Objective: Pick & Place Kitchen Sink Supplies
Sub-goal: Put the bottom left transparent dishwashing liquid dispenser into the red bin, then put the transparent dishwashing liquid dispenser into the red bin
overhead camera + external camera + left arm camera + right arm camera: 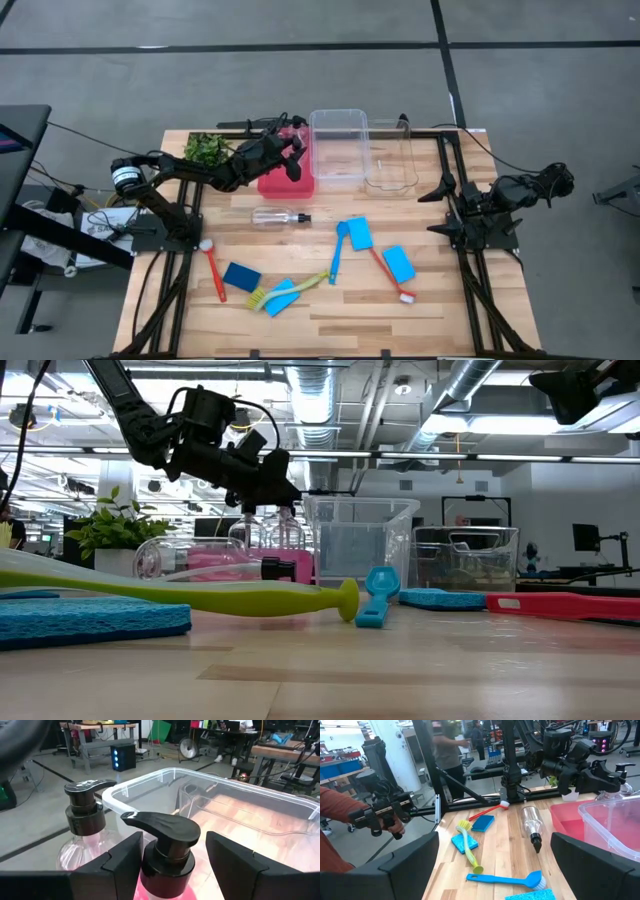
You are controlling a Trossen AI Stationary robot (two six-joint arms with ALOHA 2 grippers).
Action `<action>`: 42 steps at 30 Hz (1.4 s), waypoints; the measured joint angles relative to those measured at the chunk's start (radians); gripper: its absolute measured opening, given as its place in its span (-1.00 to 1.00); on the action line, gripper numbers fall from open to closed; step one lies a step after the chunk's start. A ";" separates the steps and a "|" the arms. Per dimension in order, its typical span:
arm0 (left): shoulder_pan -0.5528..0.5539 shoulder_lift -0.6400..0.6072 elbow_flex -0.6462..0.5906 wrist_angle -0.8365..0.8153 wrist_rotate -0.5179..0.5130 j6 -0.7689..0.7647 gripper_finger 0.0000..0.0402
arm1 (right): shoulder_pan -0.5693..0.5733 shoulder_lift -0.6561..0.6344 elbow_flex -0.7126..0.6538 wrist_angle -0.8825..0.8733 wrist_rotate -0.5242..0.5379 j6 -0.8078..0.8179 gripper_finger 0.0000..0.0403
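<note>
Left wrist view, left gripper (172, 865) fingers straddling a black-pump bottle (167, 845) over the red tray (285, 182), not yet clamped, second bottle (84, 827) beside, no legible labels, right gripper (447, 205) open at counter (430, 300) edge.

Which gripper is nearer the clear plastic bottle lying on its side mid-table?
Left. The left gripper hangs over the red tray just behind the clear plastic bottle; the right gripper waits open at the table's right edge, much farther away.
</note>
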 joint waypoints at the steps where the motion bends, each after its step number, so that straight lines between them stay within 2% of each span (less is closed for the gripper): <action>1: 0.000 0.000 0.000 -0.004 0.000 0.000 0.09 | 0.000 0.000 0.000 0.000 0.000 0.000 0.87; 34: -0.017 -0.002 0.000 -0.101 -0.005 0.057 0.09 | 0.000 0.000 0.000 -0.015 0.000 0.026 0.87; 42: -0.016 -0.099 0.000 -0.225 -0.030 0.110 0.09 | 0.000 0.000 0.000 -0.015 0.000 0.026 0.87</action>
